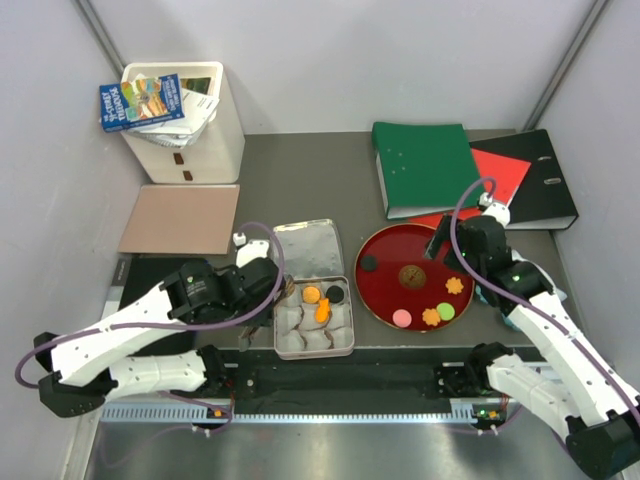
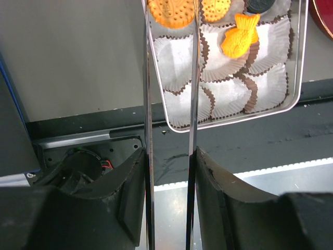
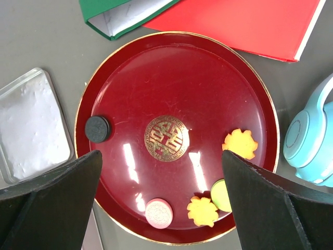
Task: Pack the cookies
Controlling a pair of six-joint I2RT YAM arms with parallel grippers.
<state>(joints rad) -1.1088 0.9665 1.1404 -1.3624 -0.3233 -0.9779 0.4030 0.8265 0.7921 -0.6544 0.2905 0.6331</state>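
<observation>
A metal tin (image 1: 345, 345) lined with white paper cups holds two orange round cookies (image 2: 216, 9), an orange fish-shaped one (image 2: 239, 36) and a black one (image 2: 260, 4). My left gripper (image 2: 169, 156) (image 1: 270, 290) is shut on metal tweezers (image 2: 147, 104). Their blades stand either side of one orange round (image 2: 170, 11) at the tin's far left; I cannot tell if it is pinched. The red plate (image 3: 130, 67) (image 1: 385, 300) holds a black (image 3: 97, 128), a pink (image 3: 158, 213), a green (image 3: 222, 194) and two orange flower cookies (image 3: 240, 143). My right gripper (image 3: 164, 208) (image 1: 440, 245) hovers open over it.
The tin's lid (image 1: 308, 248) lies behind the tin. Green (image 1: 425, 165), red (image 1: 505, 170) and black (image 1: 550, 180) binders lie at the back right. Turquoise headphones (image 3: 309, 140) sit right of the plate. A white bin (image 1: 215, 140) and a brown board (image 1: 180, 218) are at the back left.
</observation>
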